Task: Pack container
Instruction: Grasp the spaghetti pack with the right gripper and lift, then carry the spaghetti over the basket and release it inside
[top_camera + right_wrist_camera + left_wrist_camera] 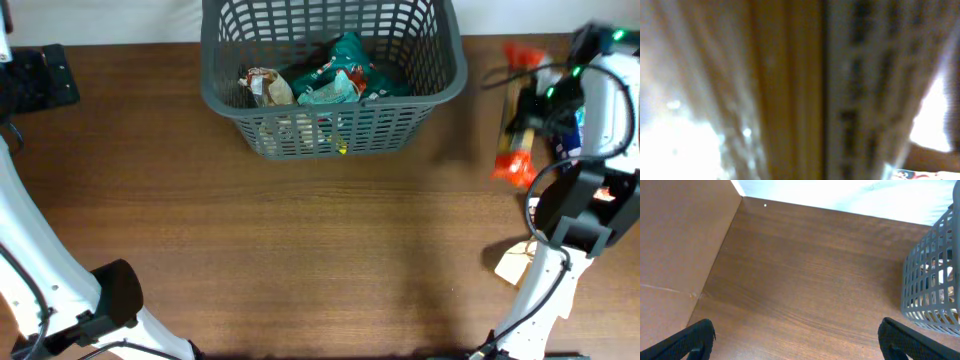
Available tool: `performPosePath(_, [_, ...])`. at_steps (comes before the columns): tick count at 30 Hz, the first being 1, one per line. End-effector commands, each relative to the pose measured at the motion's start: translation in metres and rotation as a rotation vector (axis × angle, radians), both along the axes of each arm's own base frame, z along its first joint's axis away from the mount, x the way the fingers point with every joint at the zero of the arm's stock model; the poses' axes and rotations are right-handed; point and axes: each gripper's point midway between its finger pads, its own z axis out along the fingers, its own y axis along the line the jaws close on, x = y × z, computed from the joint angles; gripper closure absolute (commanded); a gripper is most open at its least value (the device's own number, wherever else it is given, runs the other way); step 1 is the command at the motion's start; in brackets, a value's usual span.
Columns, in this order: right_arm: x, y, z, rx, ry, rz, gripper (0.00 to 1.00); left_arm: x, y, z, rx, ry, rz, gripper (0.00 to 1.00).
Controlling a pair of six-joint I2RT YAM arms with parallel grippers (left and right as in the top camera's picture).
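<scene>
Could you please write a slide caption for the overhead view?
Grey basket holding snack packets on a wooden table, right arm holding a packet with orange ends.

Soft even light on my table (320, 250), faint shadow beside the container (300, 135), overhead view sharp, my left wrist view clear with a washed-out pale strip at the top, my right wrist view wholly blurred, white glare blown out lower left and right edge
</scene>
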Motion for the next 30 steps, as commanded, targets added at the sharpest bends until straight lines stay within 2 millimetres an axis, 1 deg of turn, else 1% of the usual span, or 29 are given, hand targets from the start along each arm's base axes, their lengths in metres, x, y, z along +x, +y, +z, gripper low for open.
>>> performPosePath(1, [0.02,0.04,0.139,0.002,-0.39,0.081,0.96,-0.001,0.002,-0.001,-0.007,0.002,0.016,0.01])
performPosePath(2, [0.02,0.049,0.161,-0.01,-0.453,0.103,0.96,-0.001,0.002,-0.001,-0.007,0.002,0.016,0.01])
performPosePath(4, [0.017,0.068,0.196,-0.03,-0.558,0.147,0.96,-0.001,0.002,-0.001,-0.007,0.002,0.016,0.01])
performPosePath(5, [0.016,0.078,0.21,-0.031,-0.602,0.169,0.96,-0.001,0.002,-0.001,-0.007,0.002,0.016,0.01])
performPosePath(6, [0.012,0.093,0.226,-0.028,-0.653,0.202,0.96,-0.001,0.002,-0.001,-0.007,0.002,0.016,0.01])
performPosePath(8, [0.007,0.12,0.249,-0.029,-0.728,0.266,0.96,-0.001,0.002,-0.001,-0.007,0.002,0.016,0.01])
performPosePath(10, [0.003,0.146,0.263,-0.037,-0.787,0.345,0.96,-0.001,0.002,-0.001,-0.007,0.002,0.016,0.01])
performPosePath(12, [-0.001,0.17,0.271,-0.074,-0.83,0.435,0.96,-0.001,0.002,-0.001,-0.007,0.002,0.016,0.01])
performPosePath(13, [-0.001,0.179,0.272,-0.09,-0.839,0.47,0.96,-0.001,0.002,-0.001,-0.007,0.002,0.016,0.01])
performPosePath(16, [-0.003,0.209,0.268,-0.168,-0.862,0.617,0.96,-0.001,0.002,-0.001,-0.007,0.002,0.016,0.01])
performPosePath(18, [-0.002,0.222,0.266,-0.225,-0.875,0.689,0.96,-0.001,0.002,-0.001,-0.007,0.002,0.016,0.01])
performPosePath(21, [0.005,0.24,0.267,-0.333,-0.925,0.835,0.96,-0.001,0.002,-0.001,-0.007,0.002,0.016,0.01])
performPosePath(23, [0.01,0.252,0.272,-0.367,-0.975,0.906,0.96,-0.001,0.002,-0.001,-0.007,0.002,0.016,0.01])
performPosePath(27, [0.019,0.265,0.286,-0.41,-1.072,0.98,0.96,-0.001,0.002,-0.001,-0.007,0.002,0.016,0.01])
performPosePath(30, [0.025,0.272,0.288,-0.424,-1.115,1.04,0.96,-0.001,0.002,-0.001,-0.007,0.002,0.016,0.01])
